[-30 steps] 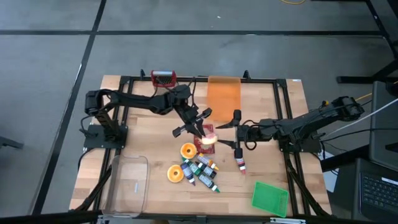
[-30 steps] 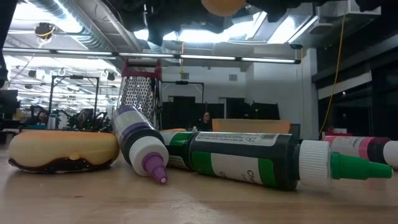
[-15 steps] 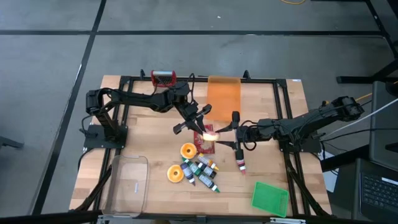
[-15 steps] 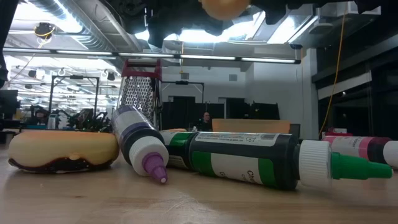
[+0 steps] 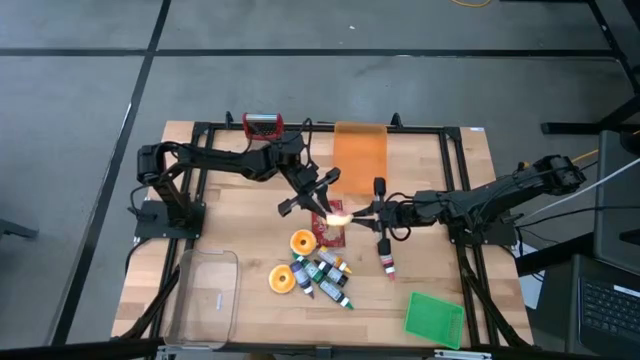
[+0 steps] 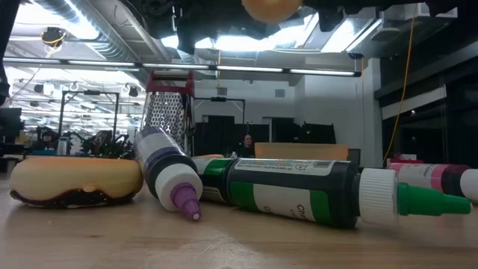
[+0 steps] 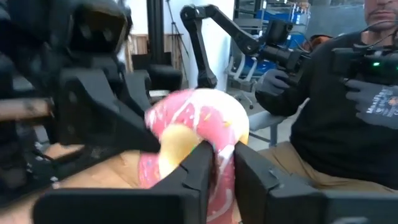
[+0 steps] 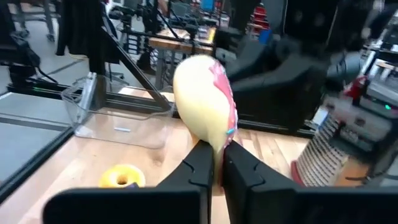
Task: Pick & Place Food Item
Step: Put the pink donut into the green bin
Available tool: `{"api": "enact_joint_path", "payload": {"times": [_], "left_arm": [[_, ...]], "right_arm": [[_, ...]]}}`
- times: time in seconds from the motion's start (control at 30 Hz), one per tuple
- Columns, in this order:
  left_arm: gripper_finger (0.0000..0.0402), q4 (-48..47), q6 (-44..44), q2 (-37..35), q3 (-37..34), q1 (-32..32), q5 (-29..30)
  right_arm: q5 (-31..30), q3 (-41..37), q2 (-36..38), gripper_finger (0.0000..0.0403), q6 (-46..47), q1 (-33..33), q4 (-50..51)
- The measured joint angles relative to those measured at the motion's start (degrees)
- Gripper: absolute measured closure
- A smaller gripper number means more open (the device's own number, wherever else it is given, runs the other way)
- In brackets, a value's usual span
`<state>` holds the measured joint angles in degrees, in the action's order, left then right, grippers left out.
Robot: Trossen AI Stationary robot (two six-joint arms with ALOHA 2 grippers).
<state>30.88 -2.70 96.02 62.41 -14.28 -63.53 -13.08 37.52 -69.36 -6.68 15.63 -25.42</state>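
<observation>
While both arms met above the middle of the table (image 5: 420,150), the right gripper (image 5: 352,214) was clamped on the edge of a pink-frosted donut (image 5: 338,213), its two fingers (image 8: 200,165) pinching the rim from the right. The left gripper (image 5: 322,205) reached the same donut from the other side, its fingers (image 7: 202,171) set narrowly around the ring; whether they gripped it could not be told. The donut hung in the air between them, clear of the wood. Below lay a chocolate-glazed donut (image 6: 75,179), an orange donut (image 5: 303,242) and several icing bottles (image 6: 287,190). A grater (image 6: 166,112) stood farther back.
</observation>
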Motion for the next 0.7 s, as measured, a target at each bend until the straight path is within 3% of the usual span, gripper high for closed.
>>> {"api": "enact_joint_path", "payload": {"times": [0.17, 0.33, 0.53, 0.7], "left_arm": [[0.0268, -2.6, -2.1, -5.6, 0.0, -1.5, 2.3], [0.0216, -16.2, -11.5, -12.6, 0.0, -4.3, 9.8], [0.0201, -33.3, -20.5, -18.8, 0.0, -5.8, 22.0], [0.0208, -38.4, -22.7, -20.7, 0.0, -5.8, 29.0]], "right_arm": [[-2.2, 0.0, 0.8, 0.0386, -0.7, 1.3, 1.9], [-6.3, 0.0, 4.3, 0.0390, -0.5, 4.0, 5.7], [-14.5, 0.0, 9.3, 0.0391, 3.8, 9.4, 14.1], [-17.8, 0.0, 11.9, 0.0392, 16.7, 13.8, 25.2]]}}
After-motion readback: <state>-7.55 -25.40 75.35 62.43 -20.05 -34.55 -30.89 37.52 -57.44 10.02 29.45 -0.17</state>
